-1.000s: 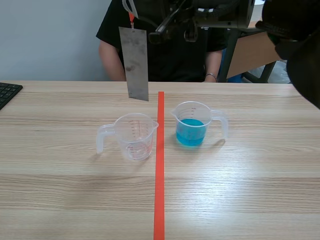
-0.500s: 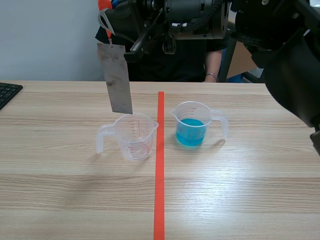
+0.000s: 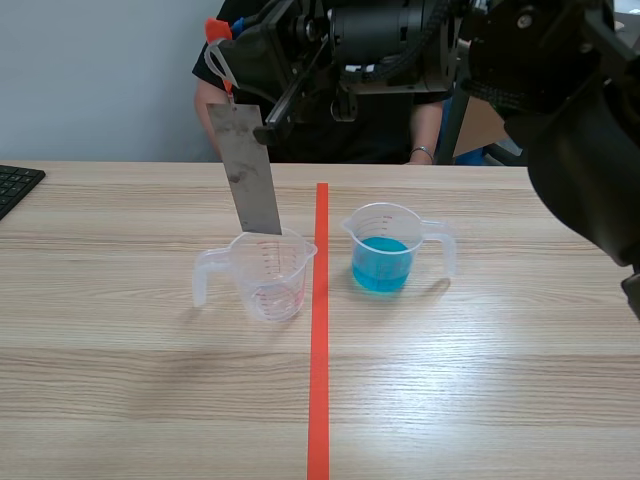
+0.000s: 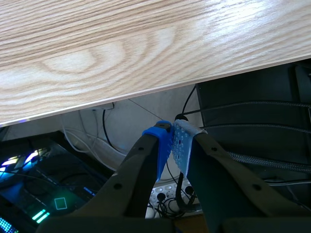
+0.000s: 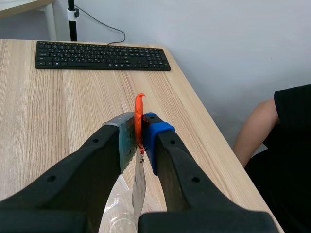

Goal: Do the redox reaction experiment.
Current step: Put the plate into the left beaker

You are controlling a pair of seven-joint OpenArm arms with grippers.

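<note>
Grey metal strip (image 3: 250, 170): hung from an orange tag (image 5: 139, 114) that is pinched between the pads of the right gripper (image 5: 140, 133). The grip is taken on the tag alone, probably so that the pads are kept off the metal and out of any liquid. The strip hangs low, just over the empty beaker, and is tilted, its lower end toward the right. That end is level with the far rim of the empty beaker (image 3: 268, 272); whether it is already inside cannot be told.

- The blue beaker (image 3: 385, 250) stands upright just right of the tape line (image 3: 318, 350), about half filled with blue liquid (image 3: 381, 262). The empty beaker stands just left of the line. The 2 are near each other but apart, with their handles turned outward.
- The left gripper (image 4: 171, 141) is closed on nothing, its pads meeting. It is parked off the near edge of the table (image 3: 500, 380), below the top, and so kept out of the work.

Room and edges: the beaker mouth is about twice as wide as the strip, so some sideways slack is judged to be left, and a swinging strip could tip the light beaker. Open wood lies on the near side. A person (image 3: 215, 125) is seated at the far side, and a keyboard (image 3: 15, 185) lies at the far left, well apart.
</note>
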